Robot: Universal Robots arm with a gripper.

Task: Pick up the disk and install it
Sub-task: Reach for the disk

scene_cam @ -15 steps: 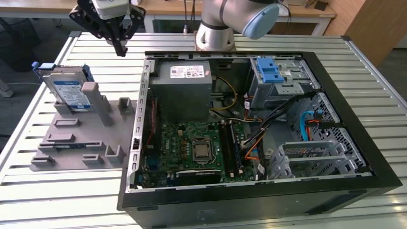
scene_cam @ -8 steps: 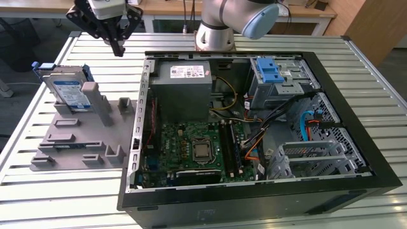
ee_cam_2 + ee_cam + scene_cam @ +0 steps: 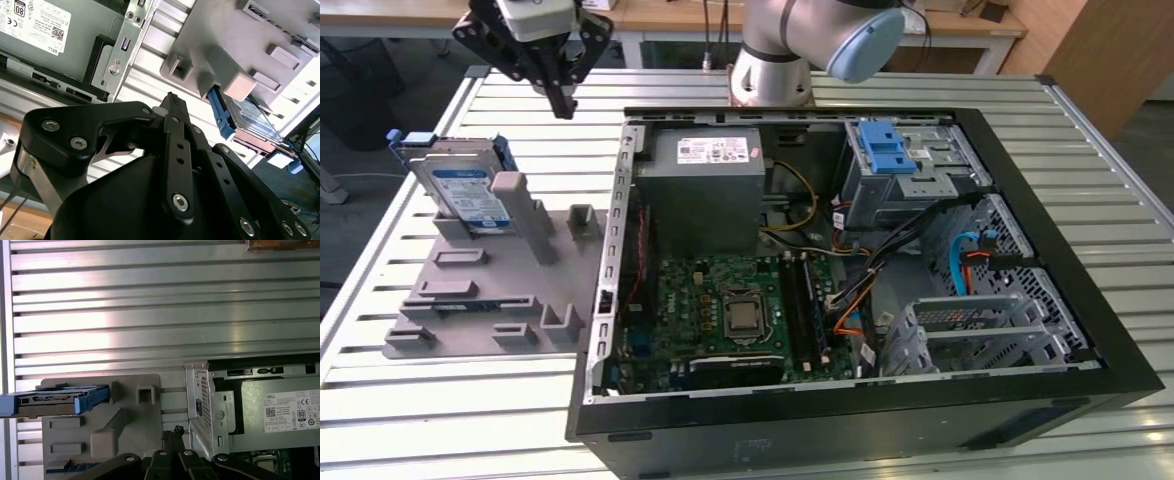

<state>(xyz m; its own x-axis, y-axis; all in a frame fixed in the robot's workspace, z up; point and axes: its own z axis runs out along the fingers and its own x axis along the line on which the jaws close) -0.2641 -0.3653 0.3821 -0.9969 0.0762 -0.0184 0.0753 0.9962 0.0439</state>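
Read the exterior view as a clock face centred on the gripper point(image 3: 562, 100). At 7 o'clock you have bare table slats point(image 3: 540, 140) and open air down to the disk point(image 3: 464, 190), which stands upright in the grey fixture point(image 3: 480, 290) with its top edge uncovered. At the disk's 3 o'clock a grey post point(image 3: 511, 198) stands just beside it, leaving that face tight. At the gripper's 5 o'clock the case wall point(image 3: 616, 230) rises. Just past that wall the power supply point(image 3: 707, 185) fills the corner, and cables point(image 3: 907, 250) crowd the space at 6 o'clock of the drive cage point(image 3: 907, 165).
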